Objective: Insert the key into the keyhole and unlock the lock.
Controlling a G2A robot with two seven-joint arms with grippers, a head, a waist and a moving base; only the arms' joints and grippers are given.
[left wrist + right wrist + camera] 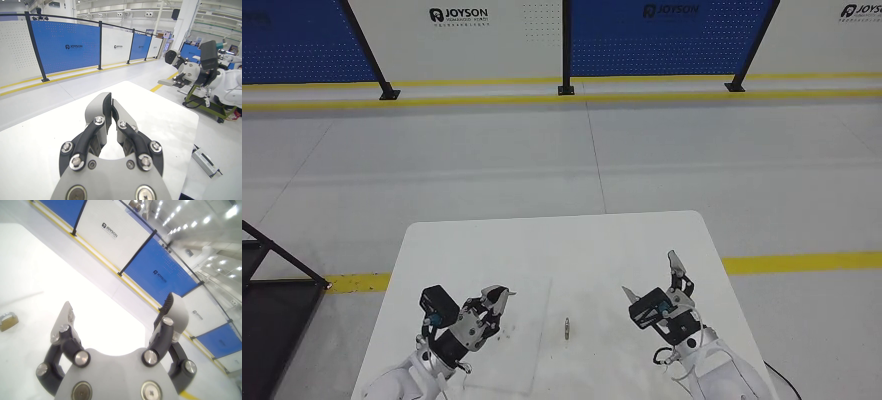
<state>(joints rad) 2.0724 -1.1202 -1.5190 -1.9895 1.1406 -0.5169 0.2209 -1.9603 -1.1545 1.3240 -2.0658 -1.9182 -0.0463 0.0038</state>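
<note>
Lying near the near edge of the table (542, 240), the lock (566, 328) is set between the left gripper (112, 101), pinched shut, and the right gripper (118, 303), spread wide, likely so it can be reached by both.

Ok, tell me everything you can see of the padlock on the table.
The padlock is small, with a squarish brass-coloured body and a silvery metal shackle arched over it. The shackle looks closed. It rests on the white table, between the left gripper and the right gripper, apart from both. Only the table touches it. It appears to stand on edge.
</note>
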